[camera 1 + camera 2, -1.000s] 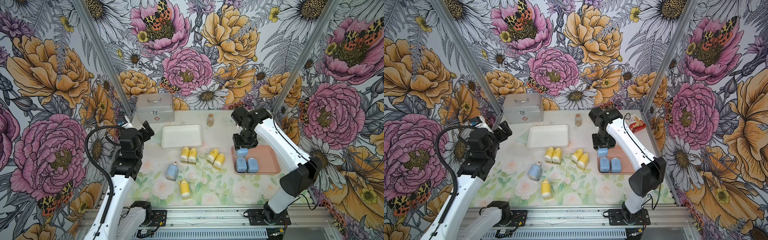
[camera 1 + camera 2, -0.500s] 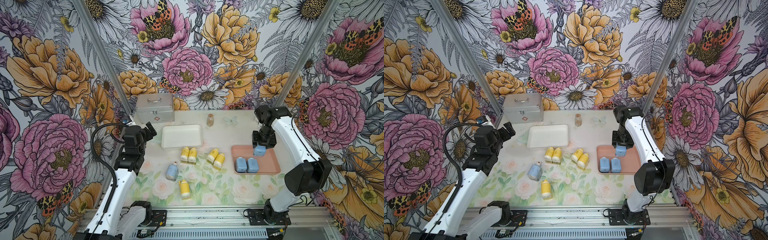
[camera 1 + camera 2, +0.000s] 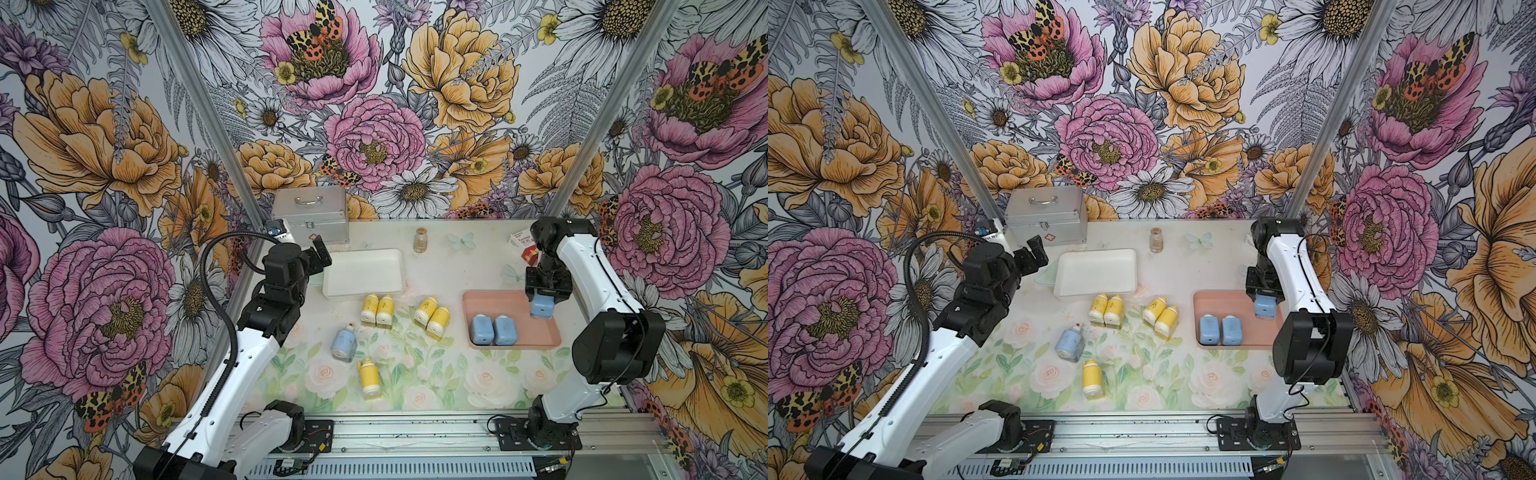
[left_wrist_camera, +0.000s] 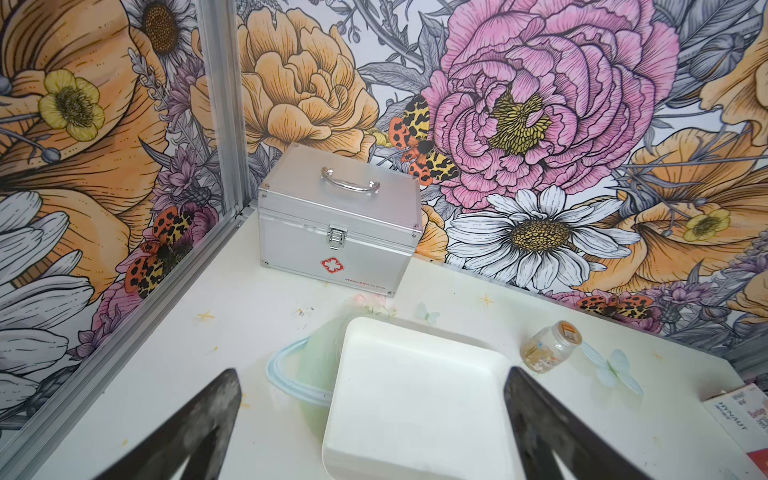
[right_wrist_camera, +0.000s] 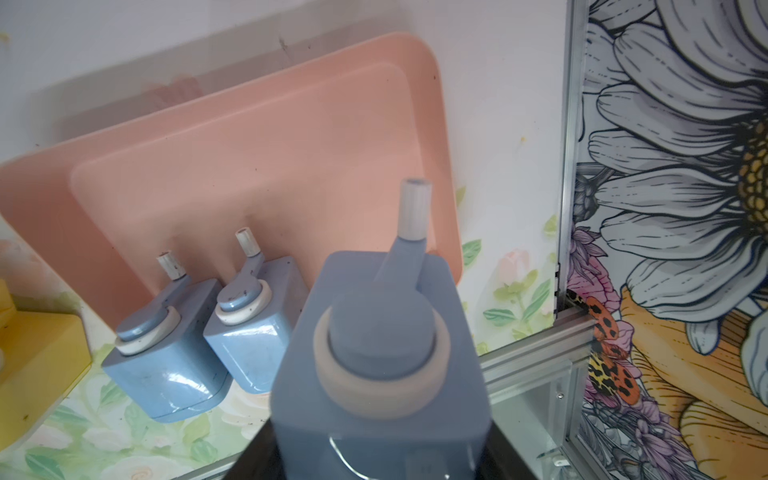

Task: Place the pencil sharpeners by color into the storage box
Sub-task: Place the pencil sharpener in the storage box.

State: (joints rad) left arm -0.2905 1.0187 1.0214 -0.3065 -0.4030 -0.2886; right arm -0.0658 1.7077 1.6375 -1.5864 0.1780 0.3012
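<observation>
My right gripper (image 3: pixel 541 300) is shut on a light blue pencil sharpener (image 3: pixel 541 308), held over the far right part of the shallow pink storage box (image 3: pixel 536 338). The held sharpener (image 5: pixel 382 353) fills the right wrist view and hides the fingers. Two blue sharpeners (image 3: pixel 482 329) (image 3: pixel 505 330) stand side by side in the pink box's near left corner. Another blue one (image 3: pixel 344 343) and several yellow ones (image 3: pixel 369 307) (image 3: pixel 432 316) (image 3: pixel 369 379) lie on the mat. My left gripper (image 3: pixel 320 255) hangs open and empty beside the white storage box (image 3: pixel 363 272).
A closed silver case (image 3: pixel 311 218) stands at the back left. A small brownish vial (image 3: pixel 419 240) lies behind the white box, and a pale green print on the mat pokes out from under it. A red and white carton (image 3: pixel 524 245) sits at the back right by the wall.
My right gripper has carried the blue sharpener rightward, from the pink box's left end to over its far right part. The left arm has moved a little toward the white box, still open.
</observation>
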